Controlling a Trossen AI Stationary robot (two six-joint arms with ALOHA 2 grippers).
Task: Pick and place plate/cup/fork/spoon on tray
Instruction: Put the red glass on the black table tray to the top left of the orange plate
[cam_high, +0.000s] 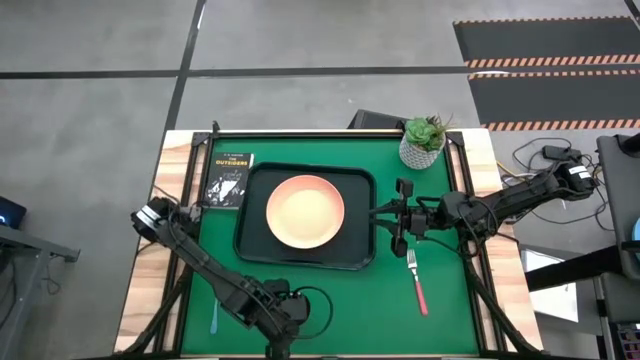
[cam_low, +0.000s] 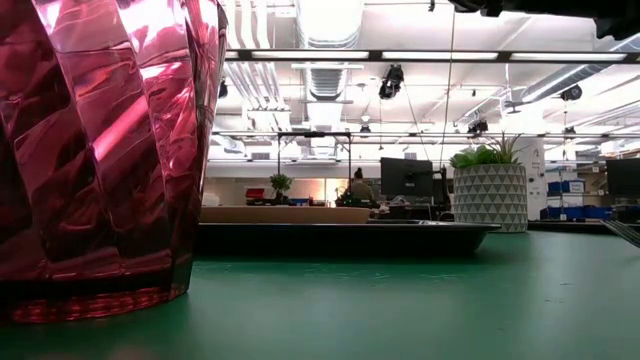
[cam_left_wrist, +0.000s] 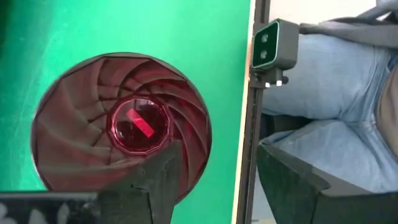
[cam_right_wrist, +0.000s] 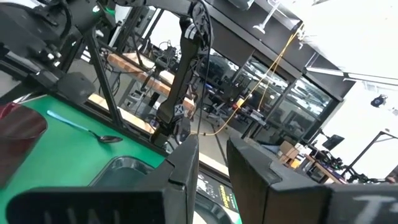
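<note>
Beyond the green-topped bench (cam_high: 330, 290) lies a workshop of monitors and ceiling ducts. We judge the coming move to turn on the small faceted dark red cup (cam_left_wrist: 121, 129): it stands upright at the bench's near edge, well apart from the large black rectangular tray (cam_high: 255, 245), directly under the left end effector (cam_left_wrist: 214, 180). That end effector looks down into the cup's mouth with its jaws about half open; one finger lies over the cup's rim and the other hangs beyond the bench edge, so nothing is gripped yet. The left arm is plainly the nearer one. The round peach-orange plate (cam_high: 305, 212) already sits in the tray. The right end effector (cam_high: 399, 214) hovers just beside the tray's right rim, jaws apart and empty. The pink-handled fork (cam_high: 416, 281) lies just in front of it, long axis running toward the bench's near edge. The blue-handled spoon (cam_high: 215, 315) lies near the left arm, outside the tray.
</note>
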